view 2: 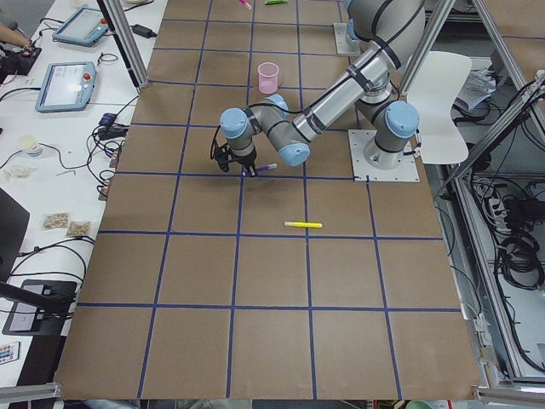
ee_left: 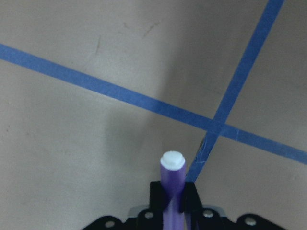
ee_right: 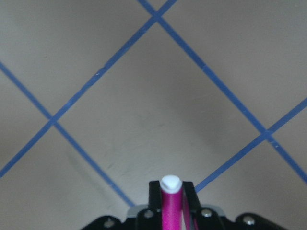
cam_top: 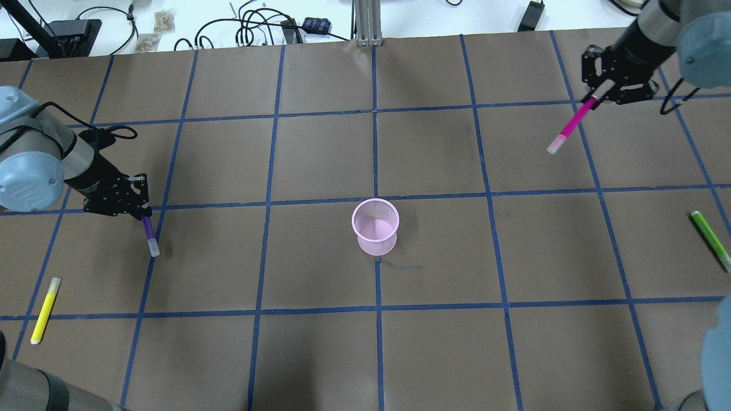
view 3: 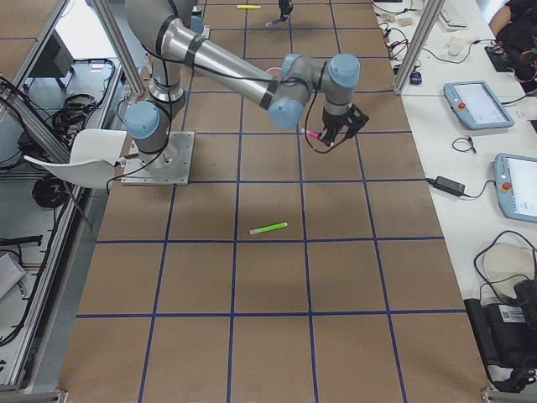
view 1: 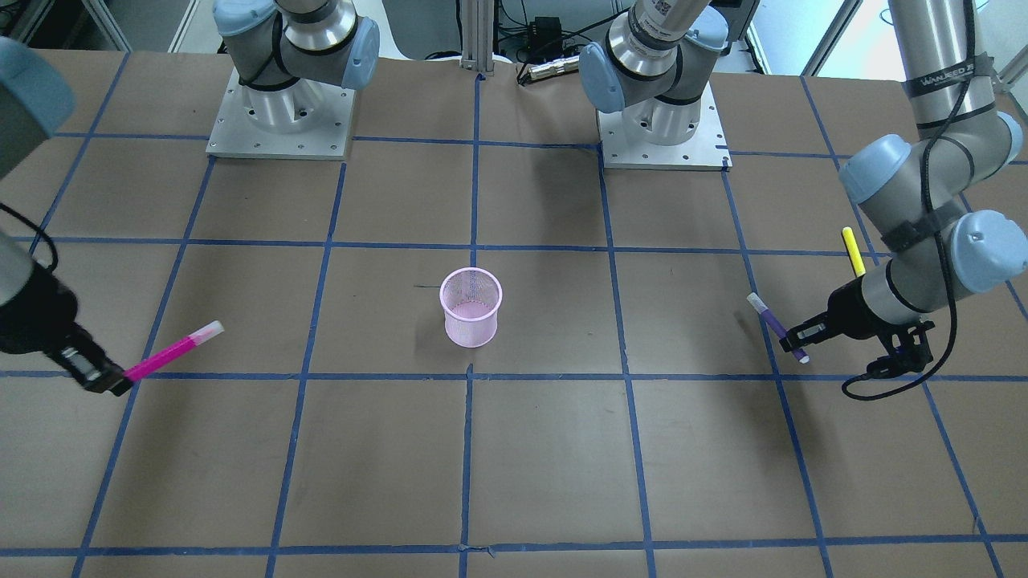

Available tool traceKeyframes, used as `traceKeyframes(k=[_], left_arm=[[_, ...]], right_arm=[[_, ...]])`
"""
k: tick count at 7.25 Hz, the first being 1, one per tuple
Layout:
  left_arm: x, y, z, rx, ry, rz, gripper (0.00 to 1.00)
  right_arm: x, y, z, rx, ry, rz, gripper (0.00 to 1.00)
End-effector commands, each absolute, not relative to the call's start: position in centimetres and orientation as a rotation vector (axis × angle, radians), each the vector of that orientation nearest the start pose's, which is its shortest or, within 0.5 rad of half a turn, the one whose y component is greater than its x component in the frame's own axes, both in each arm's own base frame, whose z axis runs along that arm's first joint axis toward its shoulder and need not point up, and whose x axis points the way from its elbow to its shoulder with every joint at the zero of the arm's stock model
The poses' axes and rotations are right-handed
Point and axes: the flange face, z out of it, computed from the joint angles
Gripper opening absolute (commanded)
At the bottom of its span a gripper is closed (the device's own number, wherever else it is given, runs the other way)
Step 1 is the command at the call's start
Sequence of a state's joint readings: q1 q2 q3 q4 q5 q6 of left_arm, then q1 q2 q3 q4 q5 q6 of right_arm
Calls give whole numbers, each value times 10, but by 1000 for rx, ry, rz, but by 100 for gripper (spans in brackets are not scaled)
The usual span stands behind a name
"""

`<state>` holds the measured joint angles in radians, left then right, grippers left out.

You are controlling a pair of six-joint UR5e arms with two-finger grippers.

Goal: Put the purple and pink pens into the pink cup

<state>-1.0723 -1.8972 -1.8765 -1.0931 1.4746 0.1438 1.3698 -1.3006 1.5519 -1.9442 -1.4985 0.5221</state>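
The pink mesh cup (cam_top: 375, 226) stands upright and empty near the table's middle; it also shows in the front-facing view (view 1: 471, 307). My left gripper (cam_top: 143, 215) is shut on the purple pen (cam_top: 149, 235) and holds it tilted above the table, far to the cup's left. The left wrist view shows the purple pen (ee_left: 171, 189) between the jaws. My right gripper (cam_top: 594, 100) is shut on the pink pen (cam_top: 571, 124) at the far right, well away from the cup. The pink pen (ee_right: 171, 201) sits between the jaws in the right wrist view.
A yellow pen (cam_top: 44, 310) lies on the table at the near left, behind my left gripper. A green pen (cam_top: 710, 238) lies near the right edge. The arm bases (view 1: 281, 120) stand at the robot's side. Blue tape lines grid the brown table.
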Motion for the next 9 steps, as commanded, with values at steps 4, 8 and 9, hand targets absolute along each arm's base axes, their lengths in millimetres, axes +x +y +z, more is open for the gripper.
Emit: traceKeyframes(k=[4,8,9], left_arm=[[71,-543,275,-438,3339,-14,0],[34,-538,300,-347,3379,-93,0],[25,-538,304,-319,3379,-101,0]], right_arm=[[307,-533,416,995,3027,-624,0],[389,-480,373,1029,3092,-860,0],[400,-475,356,1017,3090,-935,0]])
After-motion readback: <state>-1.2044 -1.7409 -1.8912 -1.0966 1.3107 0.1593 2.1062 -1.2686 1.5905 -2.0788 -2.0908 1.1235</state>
